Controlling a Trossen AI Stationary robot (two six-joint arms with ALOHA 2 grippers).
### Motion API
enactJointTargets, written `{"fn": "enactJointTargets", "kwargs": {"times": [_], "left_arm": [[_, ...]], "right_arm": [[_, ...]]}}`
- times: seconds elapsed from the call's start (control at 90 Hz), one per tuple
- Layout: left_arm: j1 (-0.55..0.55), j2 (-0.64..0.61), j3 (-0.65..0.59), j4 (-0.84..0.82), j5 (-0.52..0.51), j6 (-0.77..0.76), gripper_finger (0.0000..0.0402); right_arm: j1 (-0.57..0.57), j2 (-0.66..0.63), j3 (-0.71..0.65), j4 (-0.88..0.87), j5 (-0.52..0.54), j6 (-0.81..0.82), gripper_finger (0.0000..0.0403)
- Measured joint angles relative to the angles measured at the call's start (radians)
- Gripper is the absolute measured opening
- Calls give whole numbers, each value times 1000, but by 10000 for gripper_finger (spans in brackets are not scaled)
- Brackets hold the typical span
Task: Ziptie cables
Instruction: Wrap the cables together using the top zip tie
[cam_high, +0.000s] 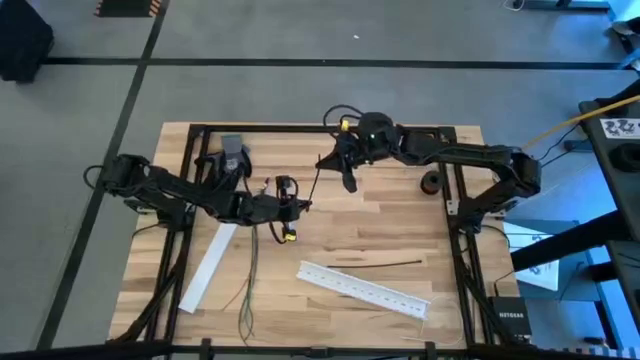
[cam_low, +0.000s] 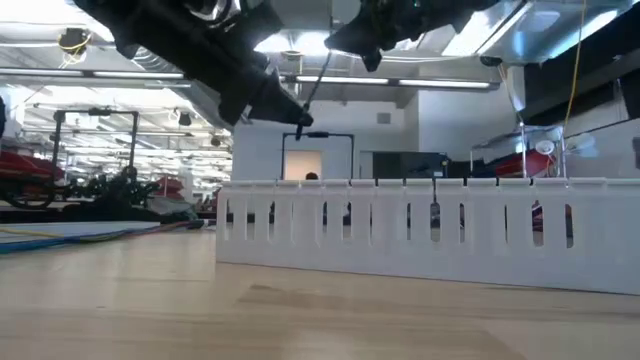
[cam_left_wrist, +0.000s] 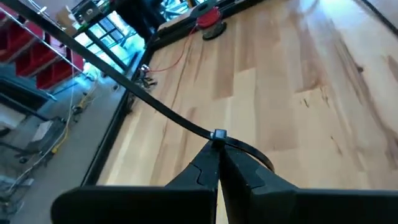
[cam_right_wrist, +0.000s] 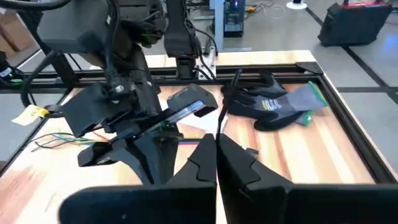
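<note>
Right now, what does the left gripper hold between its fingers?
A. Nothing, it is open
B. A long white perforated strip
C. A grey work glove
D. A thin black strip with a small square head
D: in the left wrist view the left gripper is shut on a thin black zip tie, whose small square head sits at the fingertips.

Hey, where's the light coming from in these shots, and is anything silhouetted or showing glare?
Low view: bright ceiling lights sit behind both arms, so they read as dark silhouettes, while the white perforated strip is evenly lit. High view: even light on the table, with only soft shadows under the arms. Left wrist view: a pale sheen on the wood beyond the left gripper, shut on a black zip tie.
</note>
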Motion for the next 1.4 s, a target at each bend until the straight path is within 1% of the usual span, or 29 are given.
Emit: {"fn": "enactJointTargets", "kwargs": {"times": [0.089,0.178,0.267,0.344,0.411,0.478,0.544,0.6,0.633,0.767,0.844,0.889,0.989,1.089,1.156,1.3,1.4], "left_arm": [[-1,0,-1,-2,1,1,0],[-1,0,-1,-1,1,-1,0],[-1,0,-1,1,1,-4,0],[-1,0,-1,4,0,-19,0],[-1,0,-1,6,0,-27,0],[-1,0,-1,14,0,-27,0],[-1,0,-1,20,0,-27,0],[-1,0,-1,23,0,-27,0],[-1,0,-1,23,0,-30,0],[0,9,0,24,0,-52,0],[5,27,0,12,5,-67,0],[10,41,0,19,11,-85,0],[21,91,0,29,37,-127,0],[33,157,0,83,70,-140,0],[40,193,0,110,73,-155,0],[46,226,1,131,72,-192,6],[57,242,1,128,76,-234,19]], "right_arm": [[0,0,0,-16,28,11,16],[-12,-18,6,-51,29,48,48],[-21,-48,72,-188,44,28,96],[-22,-69,161,-406,86,-37,139],[-19,-76,232,-574,136,-62,170],[-15,-87,242,-676,131,-58,193],[6,-96,190,-681,108,-27,207],[37,-106,98,-639,105,-18,212],[60,-109,29,-576,106,-8,212],[147,-113,-282,-116,119,56,206],[179,-99,-423,143,165,99,199],[195,-96,-495,266,202,131,196],[223,-78,-609,464,263,183,190],[248,-63,-663,549,279,207,188],[254,-50,-675,535,282,212,188],[250,-36,-677,521,275,217,188],[250,-31,-679,518,276,203,188]]}}
